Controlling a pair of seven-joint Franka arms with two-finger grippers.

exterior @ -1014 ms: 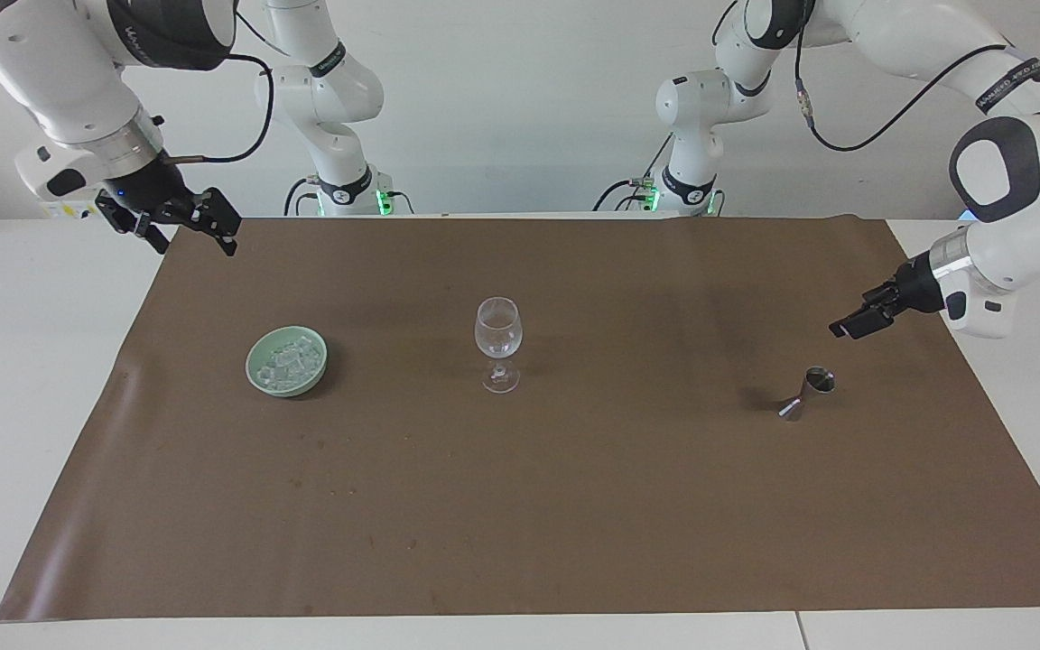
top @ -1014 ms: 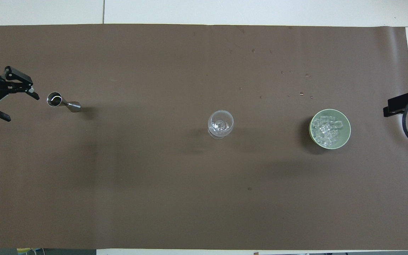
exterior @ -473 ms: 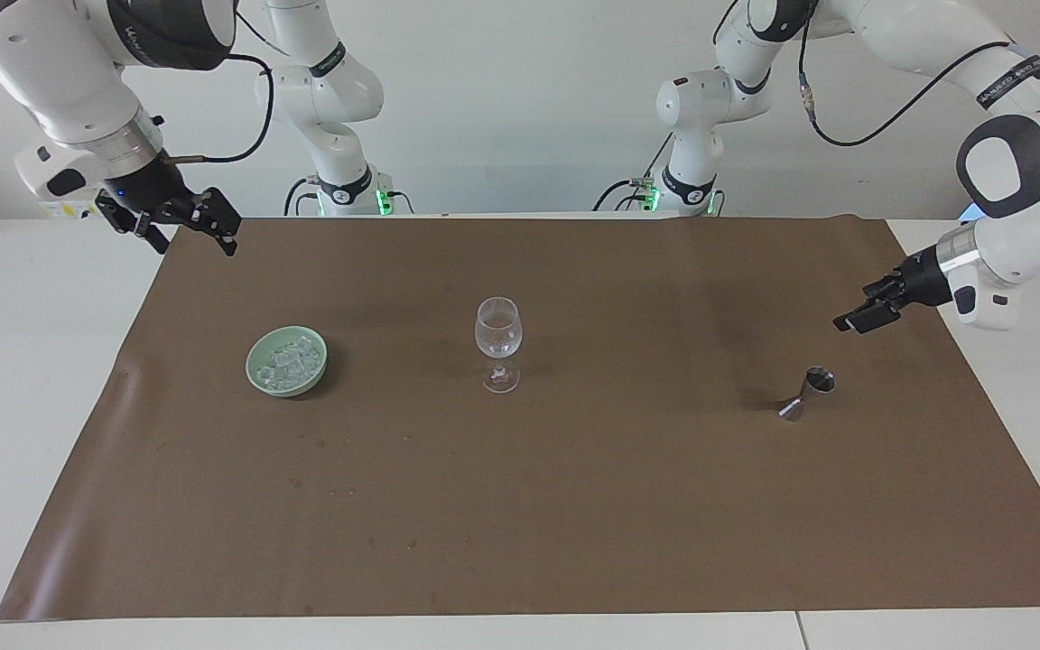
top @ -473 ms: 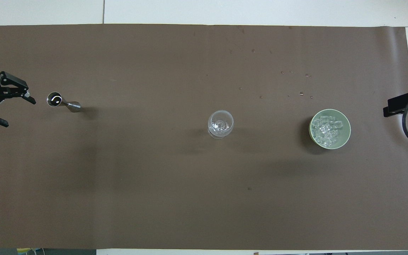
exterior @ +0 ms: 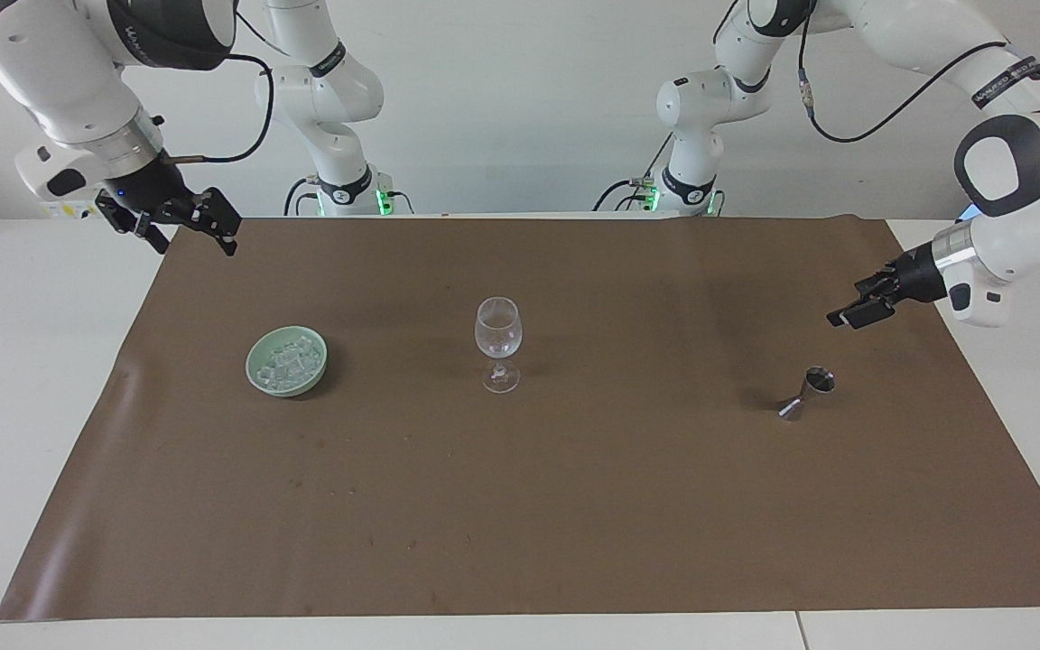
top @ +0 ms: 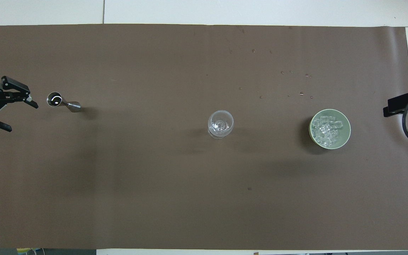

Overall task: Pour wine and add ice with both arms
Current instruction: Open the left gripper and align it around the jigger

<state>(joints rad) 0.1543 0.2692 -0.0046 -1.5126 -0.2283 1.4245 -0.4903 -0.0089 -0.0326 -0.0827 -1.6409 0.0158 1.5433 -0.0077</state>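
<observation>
Steel jigger (top: 62, 102) stands upright, wide mouth up. Left gripper (top: 20, 115), fingers spread and empty, has eased back from it; right gripper (exterior: 188, 236) waits, spread too.

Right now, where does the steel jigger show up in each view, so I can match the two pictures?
Facing view: the jigger stands at the picture's right, on the brown mat, below the left hand.
Overhead view: the jigger sits at the picture's left, just beside the open left hand.
Shared landmark: the wine glass stands mid-mat in both views.
</observation>
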